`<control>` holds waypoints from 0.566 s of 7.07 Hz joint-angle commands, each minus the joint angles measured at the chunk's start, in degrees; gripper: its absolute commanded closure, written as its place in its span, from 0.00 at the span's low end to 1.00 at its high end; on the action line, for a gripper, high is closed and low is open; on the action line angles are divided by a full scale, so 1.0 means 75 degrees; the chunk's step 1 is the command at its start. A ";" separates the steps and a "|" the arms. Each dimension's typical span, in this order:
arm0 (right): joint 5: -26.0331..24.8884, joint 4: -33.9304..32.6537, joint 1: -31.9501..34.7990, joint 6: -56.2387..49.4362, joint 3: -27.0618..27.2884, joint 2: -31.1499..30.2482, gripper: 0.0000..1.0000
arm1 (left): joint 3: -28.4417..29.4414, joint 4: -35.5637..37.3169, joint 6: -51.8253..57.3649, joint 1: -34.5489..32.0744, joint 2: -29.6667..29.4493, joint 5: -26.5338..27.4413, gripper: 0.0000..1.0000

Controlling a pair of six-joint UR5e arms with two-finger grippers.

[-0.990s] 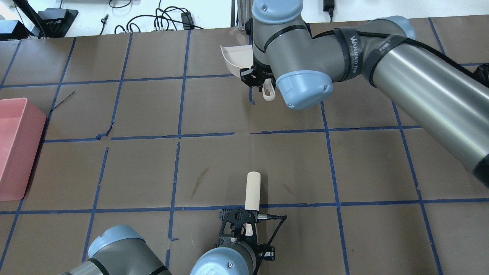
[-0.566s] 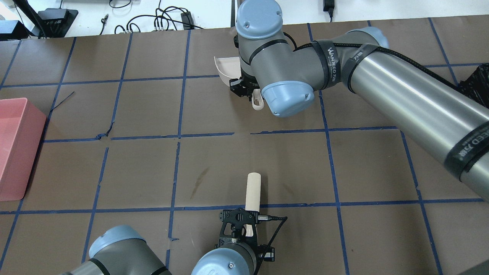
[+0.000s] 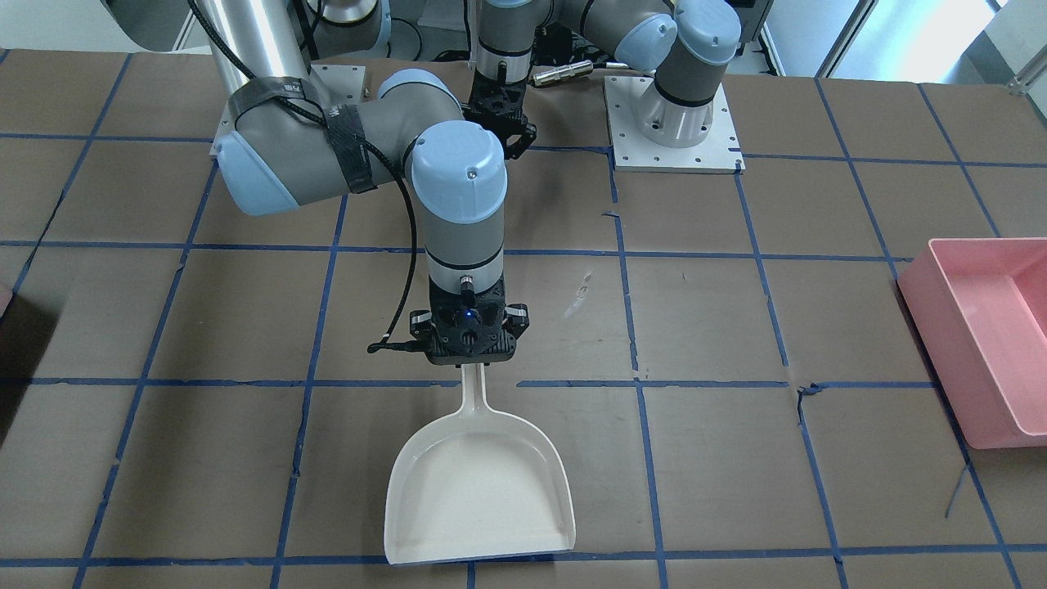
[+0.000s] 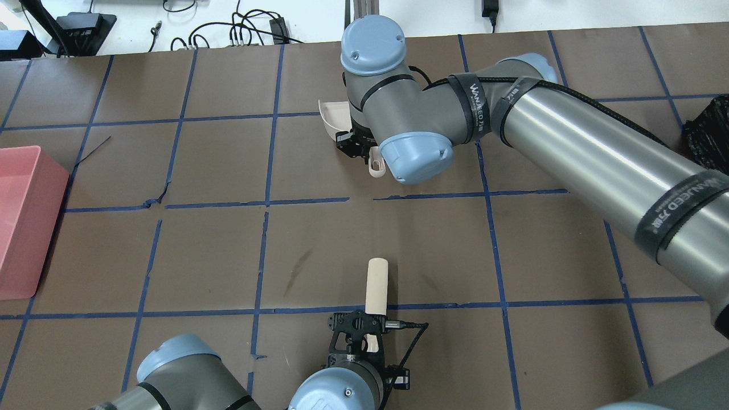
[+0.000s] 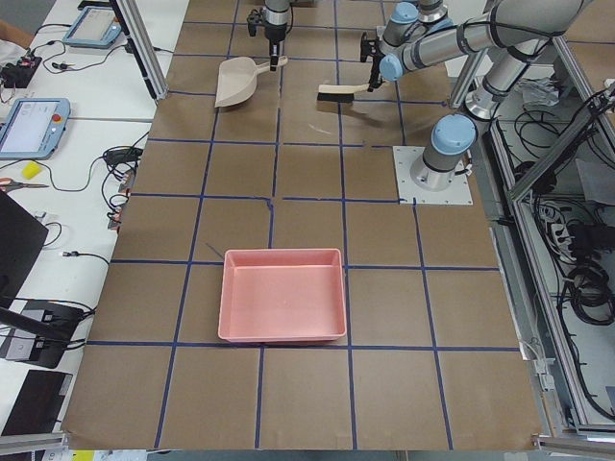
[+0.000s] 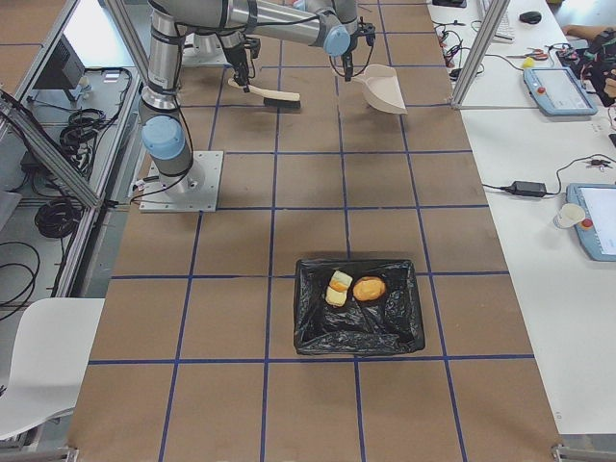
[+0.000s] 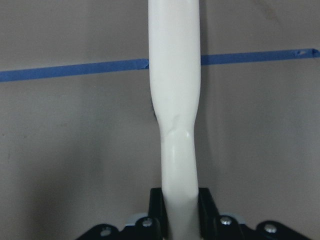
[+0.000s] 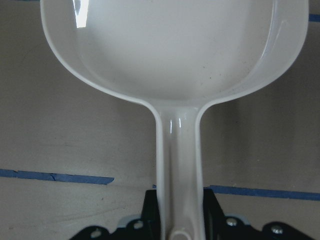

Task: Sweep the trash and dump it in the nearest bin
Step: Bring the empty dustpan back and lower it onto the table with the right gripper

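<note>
Trash (image 6: 370, 288) lies in the black-lined bin (image 6: 318, 337), well apart from both arms, so dumping looks done. Right end effector (image 3: 473, 360) clamps the empty dustpan (image 3: 478, 491) by its handle; left end effector (image 4: 371, 336) clamps the brush (image 4: 377, 283). Next, probably: lower both tools to the tabletop (image 3: 736, 327) and release.
</note>
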 commanded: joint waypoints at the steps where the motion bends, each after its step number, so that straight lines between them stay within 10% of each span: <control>1: -0.0090 -0.0089 0.0057 -0.0010 0.0010 0.0190 0.96 | 0.0062 0.0043 0.0011 0.0000 -0.0087 0.0023 0.61; 2: -0.0102 -0.0066 0.0046 -0.0033 0.0022 0.0214 0.96 | 0.0062 0.0054 0.0046 0.0000 -0.0052 0.0023 0.13; 4: -0.0091 -0.0042 0.0057 -0.0022 0.0033 0.0226 0.93 | 0.0062 0.0090 0.0058 0.0000 0.0007 -0.0059 0.00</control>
